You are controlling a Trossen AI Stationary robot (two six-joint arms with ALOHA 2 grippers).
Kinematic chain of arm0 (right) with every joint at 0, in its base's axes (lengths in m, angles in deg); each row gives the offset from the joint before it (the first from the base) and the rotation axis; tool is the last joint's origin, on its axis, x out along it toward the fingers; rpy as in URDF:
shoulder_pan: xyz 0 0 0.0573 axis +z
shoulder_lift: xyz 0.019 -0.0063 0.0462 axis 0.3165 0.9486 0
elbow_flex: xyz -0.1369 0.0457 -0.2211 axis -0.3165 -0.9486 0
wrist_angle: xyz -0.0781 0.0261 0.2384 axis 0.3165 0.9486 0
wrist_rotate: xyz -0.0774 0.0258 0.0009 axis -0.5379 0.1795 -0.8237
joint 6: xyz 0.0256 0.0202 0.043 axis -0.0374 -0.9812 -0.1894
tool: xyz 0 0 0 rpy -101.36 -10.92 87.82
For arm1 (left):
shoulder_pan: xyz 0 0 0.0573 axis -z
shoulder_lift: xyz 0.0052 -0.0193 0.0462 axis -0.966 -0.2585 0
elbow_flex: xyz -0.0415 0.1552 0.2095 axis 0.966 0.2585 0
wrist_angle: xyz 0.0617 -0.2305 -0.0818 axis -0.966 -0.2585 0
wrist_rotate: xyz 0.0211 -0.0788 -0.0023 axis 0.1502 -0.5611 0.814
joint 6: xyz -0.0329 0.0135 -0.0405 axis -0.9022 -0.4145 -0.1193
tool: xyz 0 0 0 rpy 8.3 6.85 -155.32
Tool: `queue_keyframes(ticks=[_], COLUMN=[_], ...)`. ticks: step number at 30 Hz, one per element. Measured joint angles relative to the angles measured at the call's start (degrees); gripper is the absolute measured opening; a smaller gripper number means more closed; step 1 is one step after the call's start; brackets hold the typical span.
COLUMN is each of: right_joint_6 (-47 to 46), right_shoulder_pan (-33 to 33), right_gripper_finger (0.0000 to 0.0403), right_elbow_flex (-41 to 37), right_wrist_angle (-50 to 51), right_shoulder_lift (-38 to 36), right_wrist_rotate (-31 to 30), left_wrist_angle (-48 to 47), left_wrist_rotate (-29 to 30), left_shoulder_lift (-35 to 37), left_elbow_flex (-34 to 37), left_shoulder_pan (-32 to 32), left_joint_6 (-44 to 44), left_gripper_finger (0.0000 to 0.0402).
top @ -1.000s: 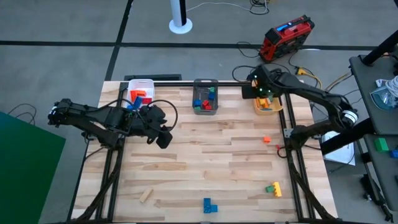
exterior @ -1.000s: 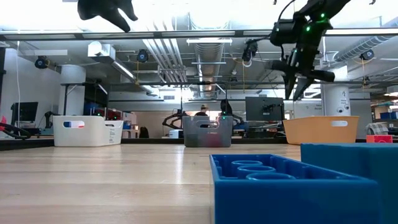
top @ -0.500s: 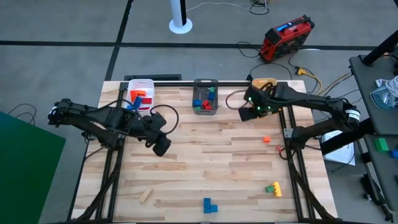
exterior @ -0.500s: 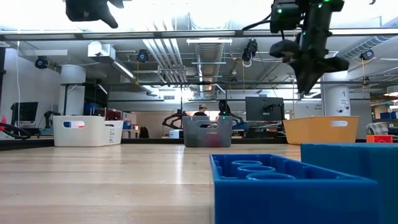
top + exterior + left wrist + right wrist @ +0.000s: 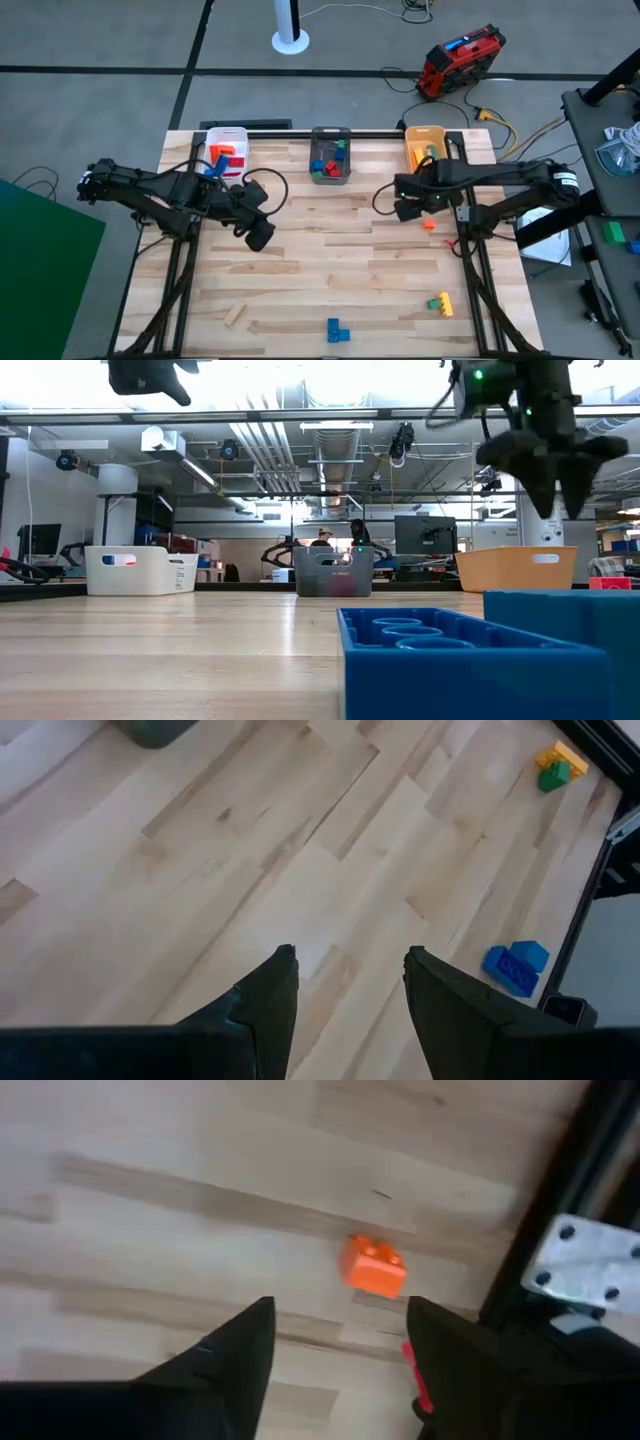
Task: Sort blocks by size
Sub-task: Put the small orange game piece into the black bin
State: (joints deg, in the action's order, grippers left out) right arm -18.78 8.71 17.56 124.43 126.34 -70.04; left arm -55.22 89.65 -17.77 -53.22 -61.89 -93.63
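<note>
Loose blocks lie flat on the wooden table: an orange block (image 5: 429, 224) near the right edge, a green-and-yellow block (image 5: 440, 303), a blue block (image 5: 337, 330) at the near edge and a plain wooden block (image 5: 234, 315). My right gripper (image 5: 404, 204) hangs open above the table just left of the orange block (image 5: 373, 1267), with nothing between its fingers. My left gripper (image 5: 262, 237) is open too, high over the bare table's left middle; its wrist view shows the blue block (image 5: 515, 968) and the green-and-yellow block (image 5: 555, 765) far off.
Three bins stand along the far edge: a white bin (image 5: 226, 150), a grey bin (image 5: 330, 156) and an orange bin (image 5: 425, 146), each with blocks in it. The metal frame post (image 5: 462, 215) stands just right of the orange block. Bare wood lies across the table's middle.
My right gripper has swung away from above the orange bin, toward the table's near edge, and now hangs beside the orange block. My left gripper has shifted a little toward the near edge. No block has moved.
</note>
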Motion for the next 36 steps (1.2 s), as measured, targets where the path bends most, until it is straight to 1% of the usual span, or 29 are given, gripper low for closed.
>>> queue_keyframes(ticks=[4,8,13,18,22,27,36], right_joint_6=[-2.97,-5.0,-7.96,-9.82,-10.65,-11.49,-12.22], right_shoulder_pan=[0.01,0.01,0.01,-0.02,-0.02,-0.02,-0.02], right_gripper_finger=[0.0237,0.0254,0.0254,0.0252,0.0258,0.026,0.026], right_elbow_flex=[-3.83,-7.54,-12.15,-14.76,-17.68,-22.06,-26.04], right_wrist_angle=[-0.07,-2.24,-5.76,-8.02,-11.14,-17.94,-23.08], right_shoulder_lift=[-0.24,-1.5,-3.43,-4.63,-4.48,-4.42,-4.37], right_wrist_rotate=[0.02,0.34,1.14,1.43,1.51,1.51,1.53], left_wrist_angle=[0.0,0.0,0.0,-0.01,0.0,-0.01,0.0], left_wrist_rotate=[1.34,1.6,1.62,1.62,1.62,1.62,1.62], left_shoulder_lift=[0.0,-0.02,-0.02,-0.01,-0.02,-0.01,-0.02], left_elbow_flex=[0.0,0.0,0.0,0.0,0.0,0.0,0.0], left_shoulder_pan=[0.02,0.0,0.0,0.0,0.0,0.0,0.0], left_joint_6=[0.34,0.64,0.98,1.7,1.71,1.71,1.69], left_gripper_finger=[0.0161,0.0161,0.0161,0.0161,0.0161,0.0161,0.0161])
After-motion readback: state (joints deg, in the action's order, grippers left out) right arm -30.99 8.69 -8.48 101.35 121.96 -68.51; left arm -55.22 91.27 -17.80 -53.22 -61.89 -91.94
